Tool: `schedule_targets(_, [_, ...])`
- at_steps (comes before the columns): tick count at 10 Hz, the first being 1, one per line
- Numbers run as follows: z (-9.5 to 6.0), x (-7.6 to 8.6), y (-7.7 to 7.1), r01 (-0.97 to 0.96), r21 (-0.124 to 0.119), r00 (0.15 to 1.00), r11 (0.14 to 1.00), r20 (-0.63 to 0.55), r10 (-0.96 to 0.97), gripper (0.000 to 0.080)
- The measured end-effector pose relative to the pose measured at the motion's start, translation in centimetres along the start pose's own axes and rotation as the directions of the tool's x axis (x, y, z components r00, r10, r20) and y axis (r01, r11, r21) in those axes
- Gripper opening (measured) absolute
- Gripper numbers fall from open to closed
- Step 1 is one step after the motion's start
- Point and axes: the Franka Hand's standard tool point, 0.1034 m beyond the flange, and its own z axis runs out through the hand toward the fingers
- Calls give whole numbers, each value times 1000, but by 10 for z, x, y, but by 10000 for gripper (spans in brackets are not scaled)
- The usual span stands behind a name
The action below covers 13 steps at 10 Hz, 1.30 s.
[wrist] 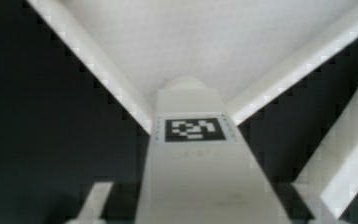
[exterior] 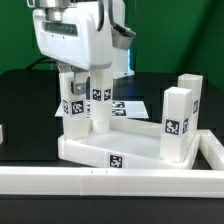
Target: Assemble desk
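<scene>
Nearest the camera in the exterior view: one long white rail (exterior: pixel 110 183) runs across the lower frame, turning up at the right edge.

Behind it, centre frame, one white desk slab (exterior: pixel 105 148) with a raised rim lies flat on the black table (exterior: pixel 25 110). One black-and-white square tag (exterior: pixel 116 160) shows on its front wall.

Legs counted in this view: four square white posts. One leg at right front (exterior: pixel 176 123), upright at the slab's right corner, carries a tag on its face. A second leg behind it (exterior: pixel 190 95), at the right edge, has a tag visible. A third leg at left (exterior: pixel 73 103), the held leg, stands on the slab left of centre, tagged. The fourth stands just beside it, tagged, with its foot near the slab's inner surface; whether it is seated in a socket I cannot tell.

Gripper (exterior: pixel 93 72): upper centre, white housing above; fingers closed onto the held leg's upper part.

Far back, upper frame: green backdrop (exterior: pixel 180 30).

Wrist view: one held leg (wrist: pixel 197 150) runs down the middle with one tag, and two slab rim edges (wrist: pixel 87 50) meet in a V beyond it.

Writing: none legible; the tags are only blocky patterns. Tags counted in the exterior view: about eight clear, with a further patterned sheet partly hidden behind the legs.
</scene>
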Motion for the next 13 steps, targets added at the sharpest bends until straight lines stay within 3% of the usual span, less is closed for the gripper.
schedule_targets(1, [0,0,0,23,-1,1000,1000,0,-23,290])
schedule_targets(3, [1,1,0,96,0,995,995,-7,-96,602])
schedule_targets(4, [2,-1,-1,178,-13,984,984,-12,-178,635])
schedule_targets(7, [2,-4,-3,434,-19,901,901,-10,-434,647])
schedule_targets(13, [2,-9,-6,826,-45,562,562,7,-827,649])
